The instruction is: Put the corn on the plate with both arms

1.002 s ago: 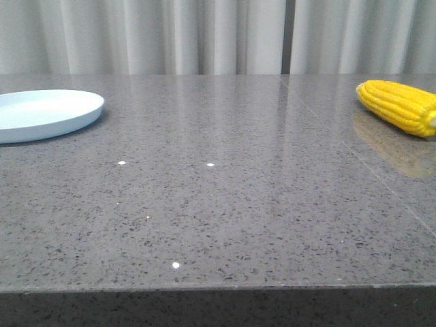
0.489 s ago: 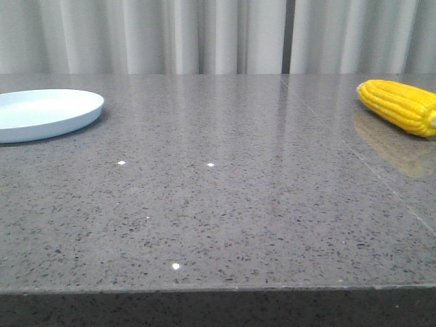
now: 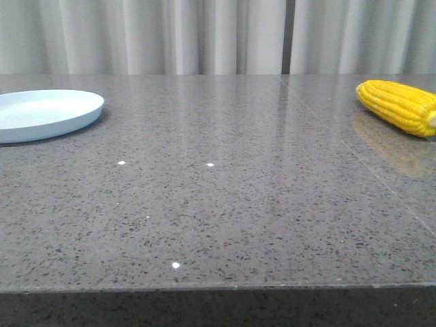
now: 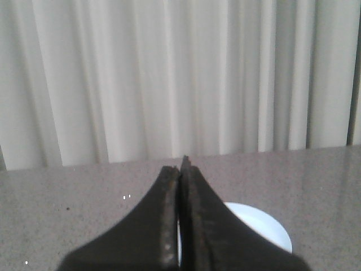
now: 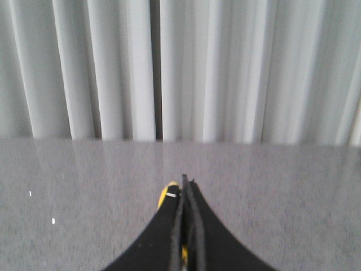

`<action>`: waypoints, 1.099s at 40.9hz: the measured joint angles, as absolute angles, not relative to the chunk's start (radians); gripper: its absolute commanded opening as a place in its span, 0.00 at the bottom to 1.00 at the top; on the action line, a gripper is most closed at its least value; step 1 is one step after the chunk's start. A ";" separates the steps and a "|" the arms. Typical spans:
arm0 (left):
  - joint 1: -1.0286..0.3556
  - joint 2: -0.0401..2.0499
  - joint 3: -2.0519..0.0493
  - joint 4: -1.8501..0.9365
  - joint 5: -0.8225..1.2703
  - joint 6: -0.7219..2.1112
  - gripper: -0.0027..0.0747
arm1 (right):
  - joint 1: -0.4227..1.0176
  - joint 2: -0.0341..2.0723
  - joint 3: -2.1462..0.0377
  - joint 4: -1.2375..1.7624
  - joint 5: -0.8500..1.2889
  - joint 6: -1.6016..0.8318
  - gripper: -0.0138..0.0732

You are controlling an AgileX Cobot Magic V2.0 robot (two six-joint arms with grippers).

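Observation:
The yellow corn (image 3: 400,105) lies on the grey table at the far right of the front view, cut off by the frame edge. The pale blue-white plate (image 3: 42,112) rests at the far left, empty. Neither gripper appears in the front view. In the left wrist view my left gripper (image 4: 181,169) is shut with nothing in it, and part of the plate (image 4: 259,226) shows on the table beyond its fingers. In the right wrist view my right gripper (image 5: 184,183) is shut and empty; a sliver of the corn (image 5: 168,189) peeks out from behind its fingers, the rest hidden.
A grey speckled stone table (image 3: 225,197) spreads between plate and corn, its front edge near the bottom of the front view. White pleated curtains (image 3: 218,34) hang behind the table's far edge.

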State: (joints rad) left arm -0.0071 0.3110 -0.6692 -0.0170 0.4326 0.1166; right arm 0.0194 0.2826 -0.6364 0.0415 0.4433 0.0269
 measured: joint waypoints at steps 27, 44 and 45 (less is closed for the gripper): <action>-0.007 0.584 -0.673 -0.017 0.563 0.117 0.26 | 0.019 0.624 -0.649 0.042 0.613 0.027 0.45; -0.007 0.759 -0.767 -0.010 0.656 0.117 0.68 | 0.019 0.652 -0.649 0.042 0.613 0.027 0.76; -0.007 0.783 -0.788 0.000 0.673 0.117 0.68 | 0.019 0.652 -0.649 0.042 0.613 0.027 0.76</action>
